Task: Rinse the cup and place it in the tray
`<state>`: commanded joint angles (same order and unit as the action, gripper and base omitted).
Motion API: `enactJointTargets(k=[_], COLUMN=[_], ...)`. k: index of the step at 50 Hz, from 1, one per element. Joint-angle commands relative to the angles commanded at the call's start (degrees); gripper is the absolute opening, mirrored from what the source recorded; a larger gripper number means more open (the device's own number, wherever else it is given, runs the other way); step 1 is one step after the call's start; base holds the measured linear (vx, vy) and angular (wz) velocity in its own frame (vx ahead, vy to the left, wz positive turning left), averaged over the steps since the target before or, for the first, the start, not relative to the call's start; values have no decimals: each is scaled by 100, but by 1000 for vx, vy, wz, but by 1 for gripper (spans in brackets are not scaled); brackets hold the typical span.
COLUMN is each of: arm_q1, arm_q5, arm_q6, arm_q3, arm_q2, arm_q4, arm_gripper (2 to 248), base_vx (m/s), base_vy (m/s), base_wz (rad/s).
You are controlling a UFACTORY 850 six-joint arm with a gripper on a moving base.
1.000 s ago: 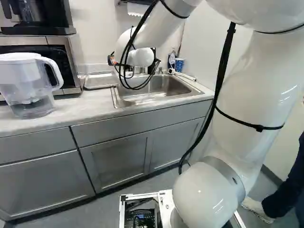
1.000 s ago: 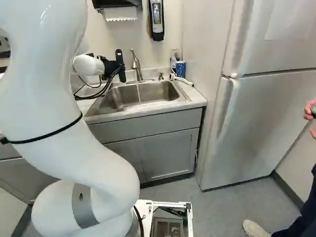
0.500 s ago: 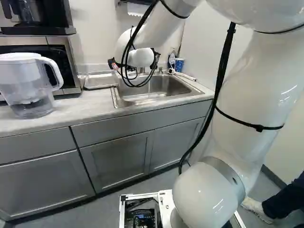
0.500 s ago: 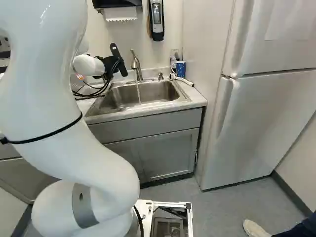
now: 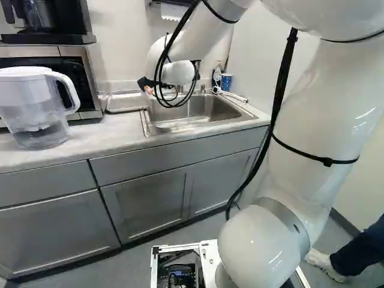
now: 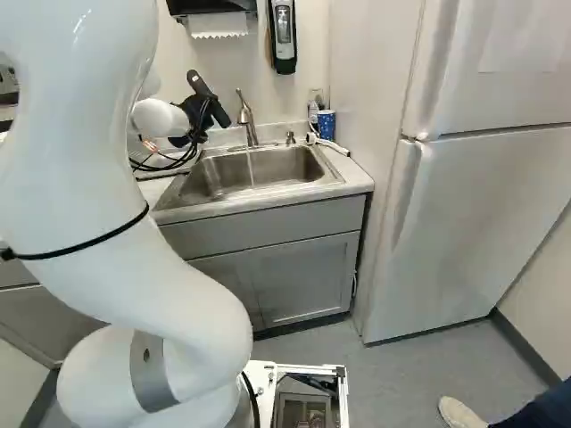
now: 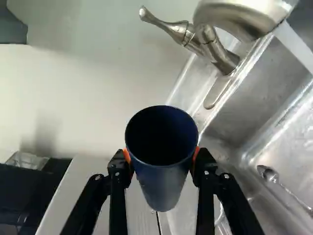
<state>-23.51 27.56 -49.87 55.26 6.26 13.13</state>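
Note:
In the right base view my gripper (image 6: 203, 100) is beside the faucet (image 6: 246, 116), at the sink's left end. In the wrist view the gripper (image 7: 162, 159) is shut on the dark blue cup (image 7: 161, 188), an orange pad against each side and the cup's mouth facing the camera. The cup cannot be made out in the base views. Water (image 7: 294, 43) runs from the faucet into the sink (image 6: 268, 167), off to one side of the cup. A shallow tray-like surface (image 5: 126, 102) lies left of the sink in the left base view.
A patterned blue cup (image 6: 326, 124) and a bottle stand at the sink's back right corner. A spoon-like utensil (image 7: 270, 174) lies in the sink. A pitcher (image 5: 37, 108) and microwave (image 5: 90, 78) stand left; a fridge (image 6: 482, 205) is right.
My gripper has turned at the wrist: its black finger, upright beside the faucet before, now leans left in the right base view. The cup's grip turns with it. The base has stayed put.

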Motion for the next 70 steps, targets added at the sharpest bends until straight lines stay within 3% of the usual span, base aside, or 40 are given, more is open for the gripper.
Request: enactJointTargets(k=[70], arm_q1=[0], arm_q5=[0], arm_q6=[4220], arm_q3=[0], arm_q2=[0], arm_q4=[0], arm_gripper=[126], base_vx=[0], base_vy=[0], base_wz=[0])
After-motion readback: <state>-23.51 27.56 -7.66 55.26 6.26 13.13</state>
